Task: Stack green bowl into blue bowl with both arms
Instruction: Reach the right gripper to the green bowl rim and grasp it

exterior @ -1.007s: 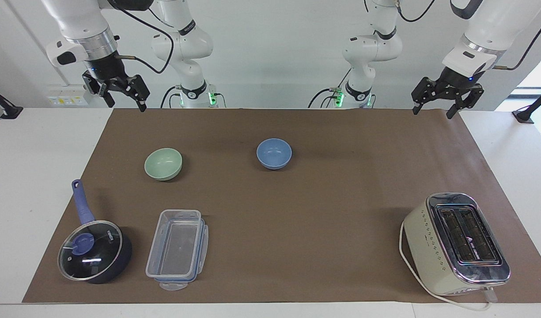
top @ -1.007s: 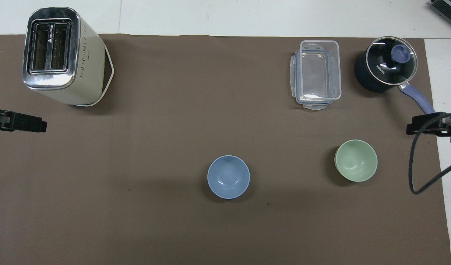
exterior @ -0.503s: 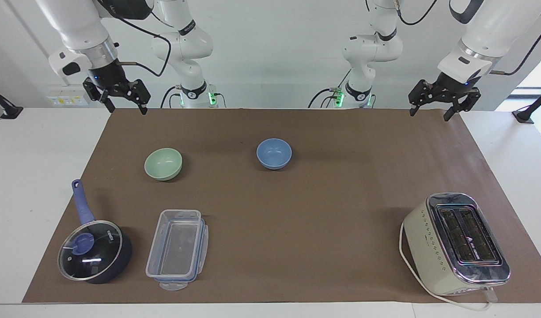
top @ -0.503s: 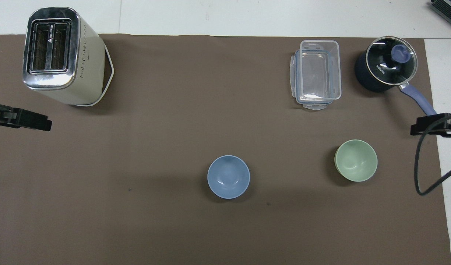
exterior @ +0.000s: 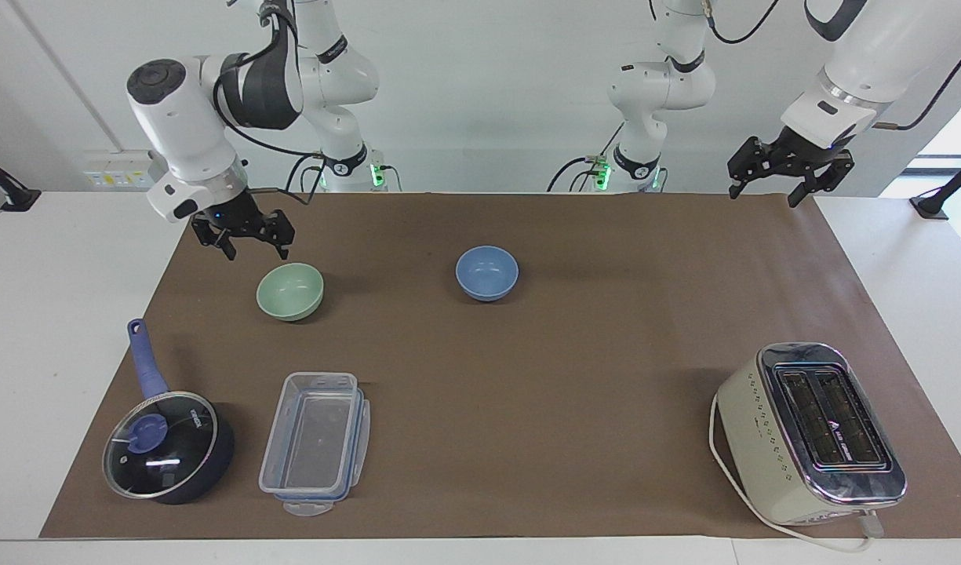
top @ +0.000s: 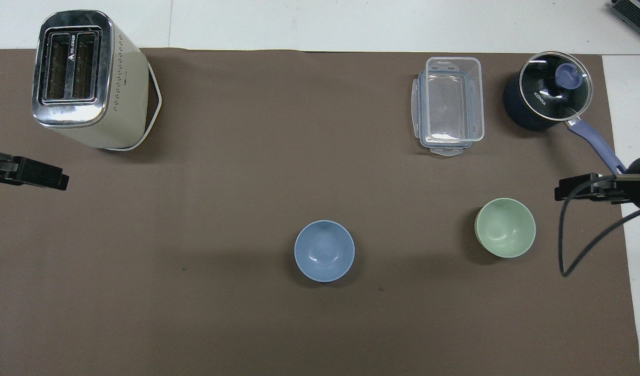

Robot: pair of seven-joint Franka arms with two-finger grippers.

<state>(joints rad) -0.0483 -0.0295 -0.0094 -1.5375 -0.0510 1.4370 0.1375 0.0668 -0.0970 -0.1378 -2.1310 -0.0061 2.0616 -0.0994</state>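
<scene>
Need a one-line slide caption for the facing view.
Open right gripper hangs well above the mat beside the green bowl; blue bowl untouched; open left gripper waits.

My right gripper (exterior: 253, 246) hangs lower than my left, jaws apart, fingers pointing straight down. My left gripper (exterior: 766, 191) is up high, jaws spread, fingers pointing 6 o'clock, arm waiting.

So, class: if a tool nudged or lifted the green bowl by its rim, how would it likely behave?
The green bowl looks rigid and smooth, so it would probably keep its shape but might slip in a pinch. Its rounded underside narrows toward the base, so a sideways push could rock or slide it on the brown mat. It is empty, so likely light.
</scene>
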